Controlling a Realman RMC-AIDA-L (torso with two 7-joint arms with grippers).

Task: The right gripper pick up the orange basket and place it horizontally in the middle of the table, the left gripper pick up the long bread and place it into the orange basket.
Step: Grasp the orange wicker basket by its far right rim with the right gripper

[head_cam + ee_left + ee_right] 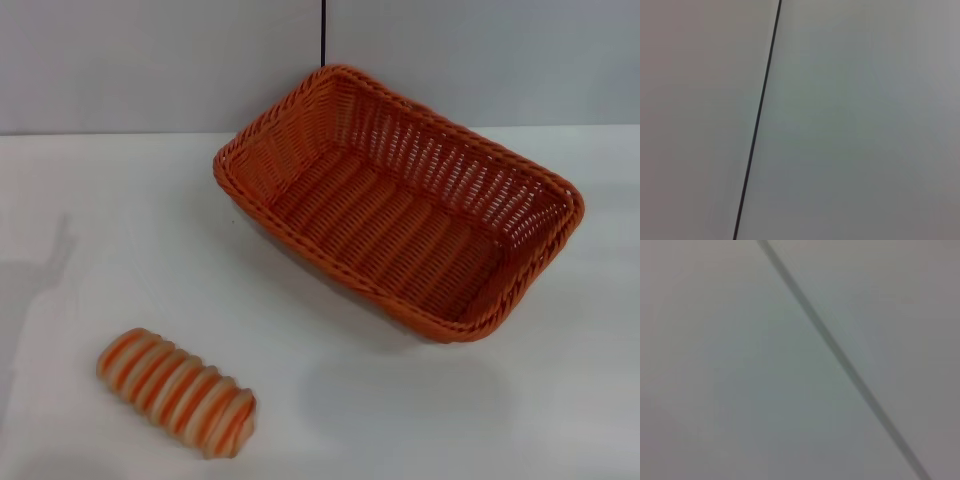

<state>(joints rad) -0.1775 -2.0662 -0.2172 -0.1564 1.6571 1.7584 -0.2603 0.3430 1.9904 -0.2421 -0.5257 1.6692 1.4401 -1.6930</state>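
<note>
Orange basket (400, 200) angled on white table (100, 220), long bread (177, 392) near-left, tools unseen, state untellable

Neither arm shows in the head view, so no gripper, wrist or forearm reaches into the space in front of the robot. The left wrist view shows none of the left gripper's own fingers, and the right wrist view shows none of the right gripper's. With no part of either arm on show, nothing can be said of pose or grip.
</note>
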